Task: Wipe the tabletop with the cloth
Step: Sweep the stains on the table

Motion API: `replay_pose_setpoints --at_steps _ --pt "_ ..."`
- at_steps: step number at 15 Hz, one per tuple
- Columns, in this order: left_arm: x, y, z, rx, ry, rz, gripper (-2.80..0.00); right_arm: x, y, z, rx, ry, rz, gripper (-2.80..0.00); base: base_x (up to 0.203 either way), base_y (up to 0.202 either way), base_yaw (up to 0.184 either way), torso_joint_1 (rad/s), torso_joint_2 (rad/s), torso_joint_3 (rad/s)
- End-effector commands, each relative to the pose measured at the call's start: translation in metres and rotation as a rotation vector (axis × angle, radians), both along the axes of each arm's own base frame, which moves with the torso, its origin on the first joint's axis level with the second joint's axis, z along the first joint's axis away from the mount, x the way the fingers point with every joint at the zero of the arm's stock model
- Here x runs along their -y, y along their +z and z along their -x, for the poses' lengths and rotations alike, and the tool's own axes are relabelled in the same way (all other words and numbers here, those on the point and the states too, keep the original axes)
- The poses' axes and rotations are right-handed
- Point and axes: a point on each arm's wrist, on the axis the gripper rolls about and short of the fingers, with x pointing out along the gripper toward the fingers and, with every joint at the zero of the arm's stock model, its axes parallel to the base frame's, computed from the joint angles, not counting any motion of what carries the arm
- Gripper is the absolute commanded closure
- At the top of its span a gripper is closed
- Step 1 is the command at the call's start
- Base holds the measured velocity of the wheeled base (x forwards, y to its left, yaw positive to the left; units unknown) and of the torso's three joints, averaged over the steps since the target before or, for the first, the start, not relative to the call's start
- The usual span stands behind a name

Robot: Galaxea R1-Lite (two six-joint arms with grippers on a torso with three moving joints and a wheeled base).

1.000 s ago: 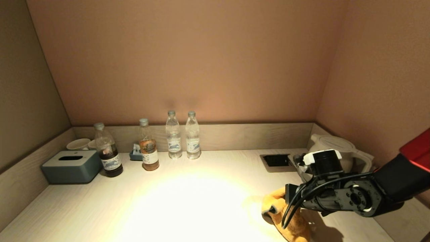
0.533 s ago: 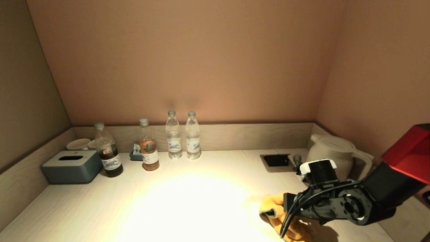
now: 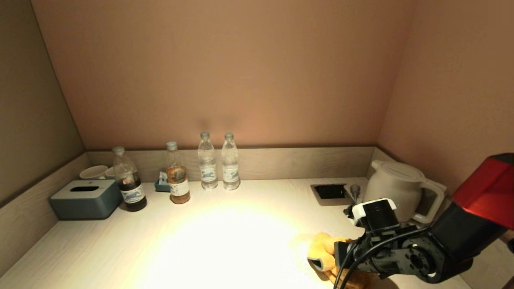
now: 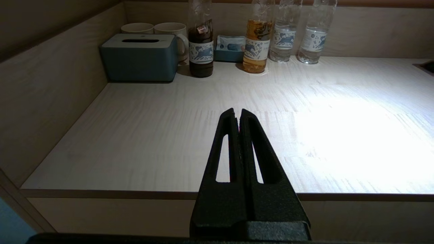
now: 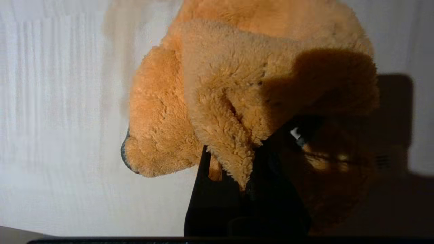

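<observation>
A fluffy orange cloth (image 3: 324, 249) lies bunched on the pale wooden tabletop (image 3: 225, 241) at the front right. My right gripper (image 3: 341, 257) is shut on the cloth and presses it on the table. In the right wrist view the cloth (image 5: 217, 101) folds over the black fingers (image 5: 210, 189), which are mostly covered. My left gripper (image 4: 237, 113) is shut and empty, held off the table's front left edge, out of the head view.
Along the back stand a blue tissue box (image 3: 85, 198), two cups (image 3: 94, 172), a dark drink bottle (image 3: 129, 184), an amber bottle (image 3: 177, 178) and two water bottles (image 3: 219, 161). A white kettle (image 3: 401, 185) and a recessed socket (image 3: 330, 192) are at the back right.
My right gripper has dragged the cloth toward the table's front edge and slightly left. The kettle is now more exposed behind the arm. The left arm has not moved.
</observation>
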Motion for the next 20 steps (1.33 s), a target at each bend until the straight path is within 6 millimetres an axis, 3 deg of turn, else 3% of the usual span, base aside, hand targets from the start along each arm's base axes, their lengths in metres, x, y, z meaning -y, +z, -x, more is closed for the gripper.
replay_pose_setpoints --at_steps 1,5,9,11,20 --pt "0.000 0.000 0.000 -0.002 0.001 0.001 0.00 -0.011 0.002 0.010 0.002 0.043 0.004 0.00 0.000 0.000 0.000 0.000 0.00 0.000" --pt "0.000 0.000 0.000 -0.002 0.001 0.001 0.00 -0.030 0.007 0.023 0.014 0.111 0.003 0.00 0.000 0.000 0.000 0.000 0.00 0.000" --pt "0.000 0.000 0.000 -0.002 0.001 0.001 0.00 -0.041 0.009 0.023 0.029 0.151 0.006 0.00 0.000 0.000 0.000 0.000 0.00 0.000" --pt "0.000 0.000 0.000 -0.002 0.001 0.001 0.00 -0.060 0.008 0.018 0.041 0.209 0.005 0.00 0.000 0.000 0.000 0.000 0.00 0.000" --pt "0.000 0.000 0.000 -0.002 0.001 0.001 0.00 -0.084 -0.008 -0.013 0.050 0.238 0.009 0.00 0.000 0.000 0.000 0.000 0.00 0.000"
